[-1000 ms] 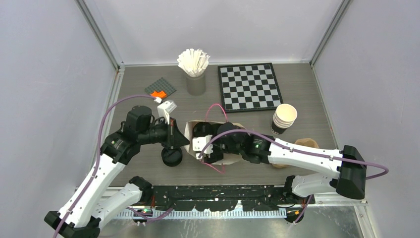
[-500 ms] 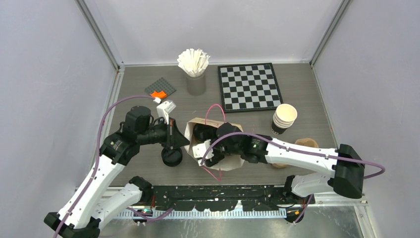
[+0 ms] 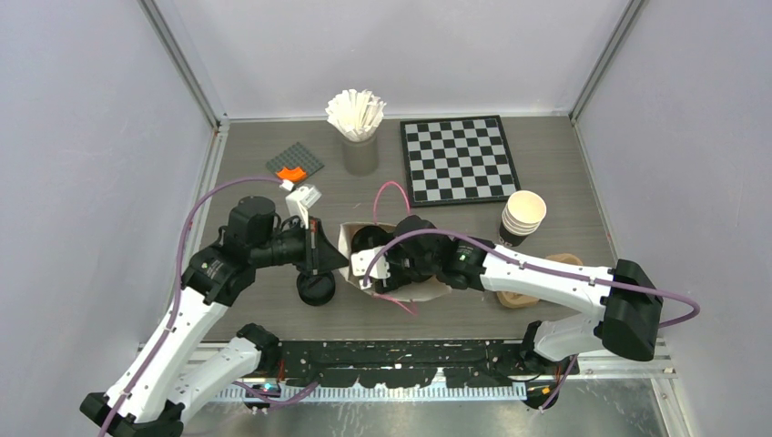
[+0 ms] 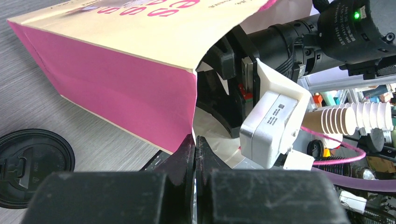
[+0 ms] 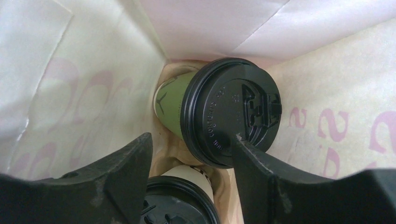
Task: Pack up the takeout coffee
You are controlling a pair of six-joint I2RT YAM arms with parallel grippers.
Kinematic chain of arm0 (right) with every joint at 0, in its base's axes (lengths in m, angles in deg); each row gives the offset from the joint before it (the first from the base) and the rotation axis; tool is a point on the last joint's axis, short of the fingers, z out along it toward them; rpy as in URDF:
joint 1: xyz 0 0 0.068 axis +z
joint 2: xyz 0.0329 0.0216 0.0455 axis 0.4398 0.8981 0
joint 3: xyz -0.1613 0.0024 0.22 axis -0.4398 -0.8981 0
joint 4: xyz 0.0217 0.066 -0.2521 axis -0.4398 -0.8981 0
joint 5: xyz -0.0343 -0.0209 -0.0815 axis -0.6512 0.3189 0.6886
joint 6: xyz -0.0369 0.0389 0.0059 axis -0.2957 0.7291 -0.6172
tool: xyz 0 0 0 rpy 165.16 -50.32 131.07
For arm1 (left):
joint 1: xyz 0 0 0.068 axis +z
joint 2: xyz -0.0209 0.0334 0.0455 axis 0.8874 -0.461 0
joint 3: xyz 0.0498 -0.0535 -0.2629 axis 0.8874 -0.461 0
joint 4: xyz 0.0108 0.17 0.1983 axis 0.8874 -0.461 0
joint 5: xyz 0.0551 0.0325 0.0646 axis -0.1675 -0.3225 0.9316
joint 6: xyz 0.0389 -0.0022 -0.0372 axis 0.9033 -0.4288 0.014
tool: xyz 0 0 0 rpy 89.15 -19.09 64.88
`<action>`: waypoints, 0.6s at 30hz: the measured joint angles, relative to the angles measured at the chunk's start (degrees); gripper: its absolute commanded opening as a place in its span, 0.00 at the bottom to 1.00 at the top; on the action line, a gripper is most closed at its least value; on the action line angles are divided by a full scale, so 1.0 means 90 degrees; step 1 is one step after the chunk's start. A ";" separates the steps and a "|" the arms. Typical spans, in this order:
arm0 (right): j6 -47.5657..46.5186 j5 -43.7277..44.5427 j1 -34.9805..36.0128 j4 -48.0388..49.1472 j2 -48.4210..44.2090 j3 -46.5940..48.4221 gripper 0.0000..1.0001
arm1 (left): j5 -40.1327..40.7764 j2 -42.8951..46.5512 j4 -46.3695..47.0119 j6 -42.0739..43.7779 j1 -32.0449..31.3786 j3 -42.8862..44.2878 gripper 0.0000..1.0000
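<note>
The bag [image 4: 116, 84] is pinched at its open edge by the left claw [image 4: 195, 149], which is shut tight on the paper. The right claw [image 5: 191, 140] is pushed inside the bag, with its jaws held apart. A cup [image 5: 170, 105] is seen just ahead of it, in the far corner. A second cup [image 5: 182, 205] is tucked right under the claw. Little room is left by the paper walls on both sides. A loose lid [image 4: 32, 163] is laid on the table [image 4: 23, 107], below the left claw.
</note>
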 measured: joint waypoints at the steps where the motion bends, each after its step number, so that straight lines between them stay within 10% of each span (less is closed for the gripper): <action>1: 0.0015 0.0002 -0.0002 -0.0007 0.0002 0.0000 0.61 | 0.0000 0.0015 0.0000 -0.0019 0.0000 -0.0005 0.00; 9: -0.0041 -0.0005 -0.0044 -0.0015 0.0029 0.0000 0.49 | -0.0002 0.0051 0.0000 -0.0051 0.0000 -0.0017 0.00; 18: -0.0240 -0.0279 -0.0044 -0.0277 0.0027 0.0002 0.89 | -0.0036 0.0165 0.0005 0.0010 0.0000 -0.0148 0.00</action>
